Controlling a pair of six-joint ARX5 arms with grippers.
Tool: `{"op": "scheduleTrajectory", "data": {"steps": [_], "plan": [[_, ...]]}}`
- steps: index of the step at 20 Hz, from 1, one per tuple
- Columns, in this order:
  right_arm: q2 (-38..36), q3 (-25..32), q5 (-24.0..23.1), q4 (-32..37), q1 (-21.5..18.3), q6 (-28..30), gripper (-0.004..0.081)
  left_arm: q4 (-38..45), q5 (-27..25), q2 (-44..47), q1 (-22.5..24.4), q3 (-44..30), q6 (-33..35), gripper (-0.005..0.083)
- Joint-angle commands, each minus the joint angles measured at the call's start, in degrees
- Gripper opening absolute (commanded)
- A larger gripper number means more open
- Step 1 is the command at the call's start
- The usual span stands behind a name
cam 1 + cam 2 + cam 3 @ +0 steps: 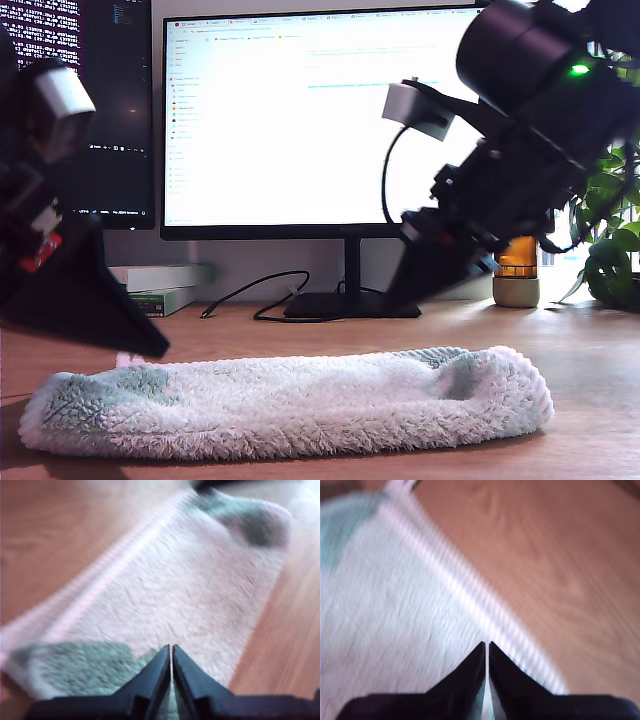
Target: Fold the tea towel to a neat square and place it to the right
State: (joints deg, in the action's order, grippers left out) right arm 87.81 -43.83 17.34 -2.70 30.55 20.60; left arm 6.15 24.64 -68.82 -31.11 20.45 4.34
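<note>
The tea towel (300, 400) lies on the wooden desk as a long, low, fluffy off-white strip with pale green patches near both ends. My first gripper (155, 348) is shut and empty, just above the towel's end at the exterior view's left. In the first wrist view its tips (171, 647) hang over a green patch and the towel (190, 595) stretches away, ribbed edge along one side. My second gripper (405, 290), shut and empty, hovers higher over the towel's part at the exterior view's right. In its blurred wrist view the tips (486, 644) sit by the towel's (385, 620) ribbed edge.
A bright monitor (300, 120) on a black stand (350, 300) fills the back, with a dark screen (115, 110) at the exterior view's left. Boxes (160, 285) and a black cable (250, 295) lie behind the towel. An amber jar (517, 270) and a plant (610, 240) stand at the exterior view's right.
</note>
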Motion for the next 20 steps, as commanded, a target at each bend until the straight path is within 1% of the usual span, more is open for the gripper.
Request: {"op": "scheduleTrajectory", "data": {"steps": [1,3,5,8,11,13,15,17,20], "plan": [[1.9,-1.0,2.3,-1.8,-0.3,1.7,-0.0012,1.7,1.1,-1.0,-0.2,-0.6,0.1,-0.0021],[3.6,-2.3,4.6,-3.2,-0.3,2.1,-0.0012,3.8,2.7,-1.9,-0.2,-0.6,-0.1,-0.0021],[5.4,-3.9,6.6,-4.7,-0.3,2.1,-0.0012,6.2,3.0,-3.7,-0.2,-0.5,-1.2,-0.0021],[7.0,-5.6,6.7,-6.0,-0.4,2.4,-0.0012,6.5,4.3,-6.0,-0.2,-0.3,-1.4,-0.0021],[7.2,-6.4,6.3,-8.8,-1.6,3.9,-0.0012,5.1,4.4,-6.3,-0.1,-0.2,-1.4,-0.0021],[7.2,-6.4,6.0,-10.6,-3.1,4.9,-0.0012,1.9,2.4,-6.3,0.0,0.9,-1.4,-0.0021],[7.2,-6.4,4.6,-12.4,-4.0,5.5,-0.0012,-2.1,-0.1,-6.6,0.0,2.2,-1.2,-0.0021],[7.2,-6.4,3.2,-15.3,-4.3,7.5,-0.0012,-2.3,-0.8,-6.6,0.0,2.3,-0.9,-0.0021],[7.2,-6.4,1.4,-17.7,-4.3,8.2,-0.0012,-2.7,-3.4,-6.9,0.0,2.5,-1.0,-0.0021]]}}
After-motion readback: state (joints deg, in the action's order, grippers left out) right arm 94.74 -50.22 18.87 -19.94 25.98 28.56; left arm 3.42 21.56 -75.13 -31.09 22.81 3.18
